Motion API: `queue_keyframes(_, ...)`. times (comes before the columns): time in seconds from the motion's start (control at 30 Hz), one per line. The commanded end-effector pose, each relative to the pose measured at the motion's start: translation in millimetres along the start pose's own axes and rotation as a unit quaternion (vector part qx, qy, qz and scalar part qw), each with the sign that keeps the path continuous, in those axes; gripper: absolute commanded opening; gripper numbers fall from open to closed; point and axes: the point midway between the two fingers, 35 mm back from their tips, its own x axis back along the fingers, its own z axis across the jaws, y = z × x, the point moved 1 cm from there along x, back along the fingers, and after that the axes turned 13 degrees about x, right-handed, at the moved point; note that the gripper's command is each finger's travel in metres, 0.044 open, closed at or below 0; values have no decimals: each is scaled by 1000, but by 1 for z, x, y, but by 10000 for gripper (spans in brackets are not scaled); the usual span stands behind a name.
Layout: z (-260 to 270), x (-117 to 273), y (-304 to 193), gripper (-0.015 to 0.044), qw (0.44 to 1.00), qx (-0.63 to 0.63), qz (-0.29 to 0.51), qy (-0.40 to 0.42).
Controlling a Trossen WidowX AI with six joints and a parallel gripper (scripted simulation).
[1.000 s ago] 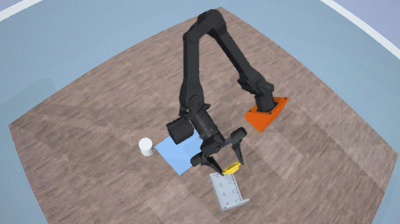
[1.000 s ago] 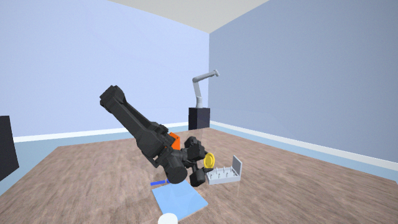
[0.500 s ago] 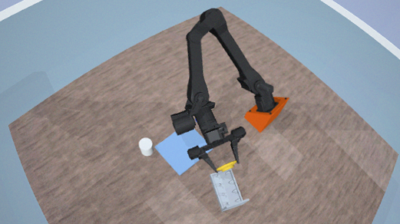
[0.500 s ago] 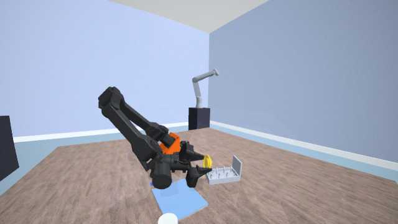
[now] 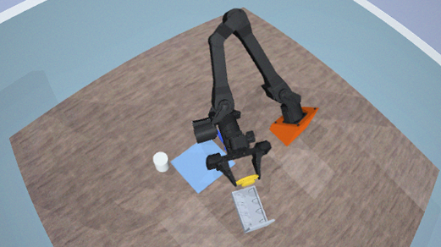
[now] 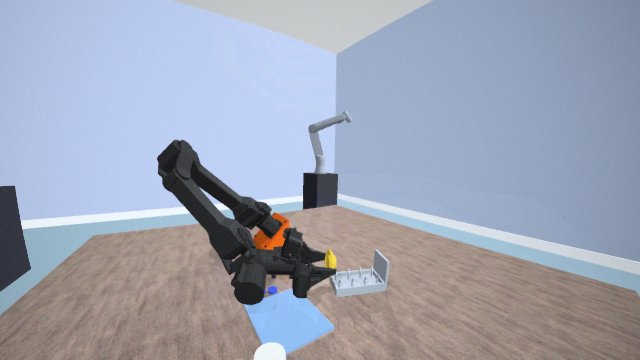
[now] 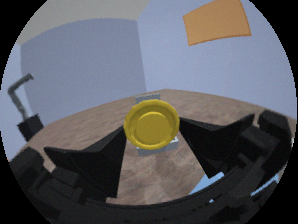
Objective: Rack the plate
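Though gripped and upright, yellow plate [image 5: 247,181] [image 6: 330,260] [image 7: 152,125] is short of the slots, near the rack's [image 5: 249,209] [image 6: 360,286] [image 7: 161,149] low end. Gripper [image 5: 247,181] [image 6: 331,263] [image 7: 152,124] pinches it edge to edge. Lowering between rails, release, retreat remain.

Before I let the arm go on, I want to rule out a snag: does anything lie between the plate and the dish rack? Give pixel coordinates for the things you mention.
Nothing shows between the yellow plate [image 5: 247,181] [image 6: 330,259] [image 7: 151,125] and the dish rack [image 5: 236,206] [image 6: 362,289]; the top view shows just a narrow gap.
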Motion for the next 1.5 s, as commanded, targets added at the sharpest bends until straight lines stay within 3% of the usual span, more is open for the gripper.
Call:
queue_keyframes(0.0, -1, 1, 1, 0, 1000, 8, -2, -5)
queue_keyframes(1.27, -8, -42, 4, 0, 1000, 17, 0, -10)
queue_keyframes(1.47, -2, -44, -15, 0, 1000, 21, 1, -12)
